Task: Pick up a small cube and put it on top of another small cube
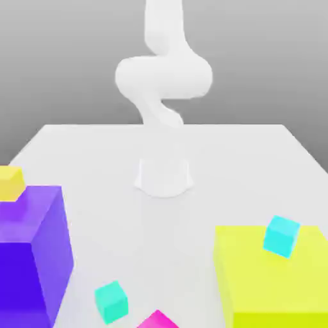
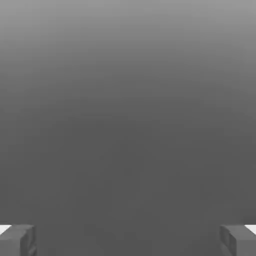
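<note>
Simulated test bench, not a real room: flat white table point(image 1: 96, 154) against a featureless grey backdrop, smooth white arm point(image 1: 163, 77), untextured blocks such as a purple block point(image 1: 32, 256) and a yellow block point(image 1: 275, 282).

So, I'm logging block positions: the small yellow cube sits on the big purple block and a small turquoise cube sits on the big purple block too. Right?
Not quite. In the exterior view the small yellow cube is on the big purple block, but that turquoise cube sits on the big yellow block.
</note>
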You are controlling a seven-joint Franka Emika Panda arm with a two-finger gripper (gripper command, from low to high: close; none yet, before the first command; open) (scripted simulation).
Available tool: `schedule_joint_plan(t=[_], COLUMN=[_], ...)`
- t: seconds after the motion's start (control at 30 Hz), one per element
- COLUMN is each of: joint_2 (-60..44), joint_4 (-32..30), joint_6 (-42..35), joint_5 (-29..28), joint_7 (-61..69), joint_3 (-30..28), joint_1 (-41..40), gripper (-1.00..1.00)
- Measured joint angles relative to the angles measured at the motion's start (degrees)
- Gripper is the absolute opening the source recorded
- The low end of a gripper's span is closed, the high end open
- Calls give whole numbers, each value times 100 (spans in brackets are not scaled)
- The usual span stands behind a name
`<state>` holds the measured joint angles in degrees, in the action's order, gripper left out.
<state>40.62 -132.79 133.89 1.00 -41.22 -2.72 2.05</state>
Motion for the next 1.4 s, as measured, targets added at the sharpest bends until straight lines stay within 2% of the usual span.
schedule_joint_plan(t=[0.33,0.57,0.73,0.87,1.03,1.07,1.27,1.4], joint_2=[-2109,-3573,-4582,-5339,-6375,-6513,-6581,-5990], joint_4=[-406,-683,-888,-1056,-887,-857,-841,-980], joint_6=[849,1428,1861,2246,3000,3103,3145,2704], joint_5=[603,1085,1217,1043,1516,1584,1615,1235], joint_7=[2007,3433,4304,4782,5279,5334,5357,5072], joint_3=[-969,-1339,-1367,-1404,-886,-788,-738,-1092], joint_1=[631,766,605,469,21,-63,-106,168], gripper=[0,0,0,0,0,-100,-100,-100])
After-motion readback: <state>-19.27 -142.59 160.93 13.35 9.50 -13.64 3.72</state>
